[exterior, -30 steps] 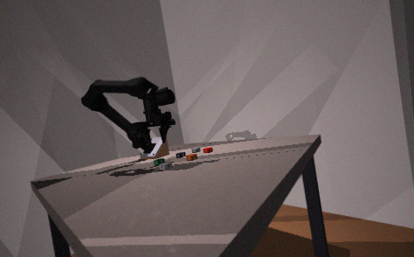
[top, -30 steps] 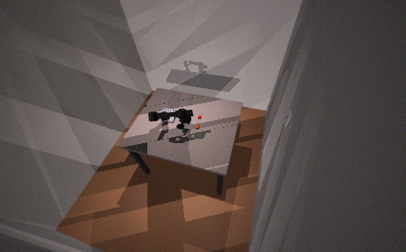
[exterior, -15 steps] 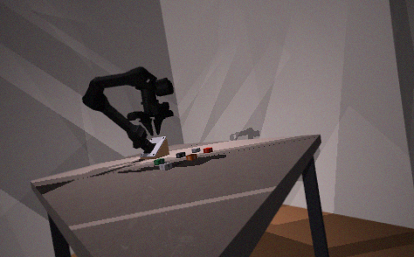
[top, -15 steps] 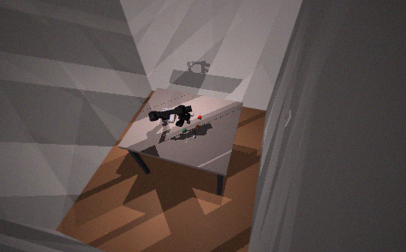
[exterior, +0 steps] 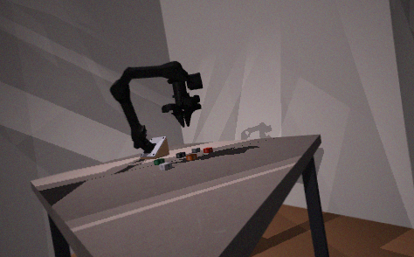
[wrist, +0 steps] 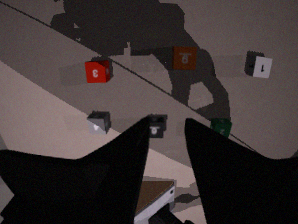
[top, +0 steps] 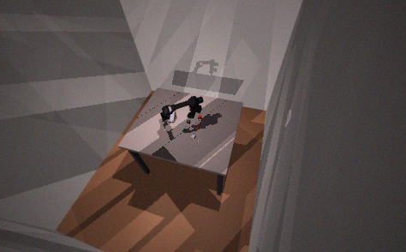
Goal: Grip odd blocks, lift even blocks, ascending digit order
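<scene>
My gripper point(top: 191, 117) point(exterior: 185, 126) point(wrist: 166, 124) hangs high above the blocks, partly open and empty, pointing down. In the wrist view the black block point(wrist: 156, 132) point(exterior: 180, 155) shows far below, beside the left fingertip; its digit is unclear. The green block point(wrist: 220, 126) point(exterior: 159, 162) is right of it, digit too faint to read. The white block point(wrist: 262, 67) point(exterior: 165, 166) shows 1. The red block point(wrist: 94, 73) point(exterior: 208, 150) shows 3. The grey block point(wrist: 98, 124) point(exterior: 196, 149) seems to show 4. The orange block point(wrist: 184, 58) point(exterior: 191, 157) has an unclear digit. All sit on the table.
A tilted white and brown wedge point(exterior: 160, 146) point(wrist: 156, 192) stands by the arm's base, on the base side of the blocks. The table point(top: 151, 143) point(exterior: 132, 218) carries strong bands of light and shadow, with the arm's shadow across the blocks' area.
</scene>
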Controlling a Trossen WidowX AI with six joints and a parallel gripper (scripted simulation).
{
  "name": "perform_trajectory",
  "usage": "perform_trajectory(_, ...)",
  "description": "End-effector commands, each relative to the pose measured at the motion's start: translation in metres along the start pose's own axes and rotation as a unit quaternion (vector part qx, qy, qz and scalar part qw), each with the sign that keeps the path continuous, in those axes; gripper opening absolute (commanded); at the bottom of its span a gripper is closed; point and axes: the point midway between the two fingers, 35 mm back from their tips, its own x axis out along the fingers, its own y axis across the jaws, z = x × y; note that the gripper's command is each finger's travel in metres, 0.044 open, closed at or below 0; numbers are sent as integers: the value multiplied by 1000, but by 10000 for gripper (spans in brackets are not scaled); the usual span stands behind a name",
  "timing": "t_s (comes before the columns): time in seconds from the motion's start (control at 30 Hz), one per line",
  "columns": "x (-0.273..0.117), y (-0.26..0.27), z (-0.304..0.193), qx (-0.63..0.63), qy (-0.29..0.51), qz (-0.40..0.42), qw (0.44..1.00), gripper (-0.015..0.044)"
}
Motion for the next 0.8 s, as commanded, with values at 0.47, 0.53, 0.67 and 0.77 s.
perform_trajectory(0.47, 30, 107, 24, 2, -2, 3, 1000, 199)
perform_trajectory(0.53, 58, 108, 25, 2, -3, 2, 1000, 251)
perform_trajectory(0.67, 91, 106, 23, 3, -3, 1, 1000, 356)
perform_trajectory(0.77, 91, 106, 23, 3, -3, 1, 1000, 400)
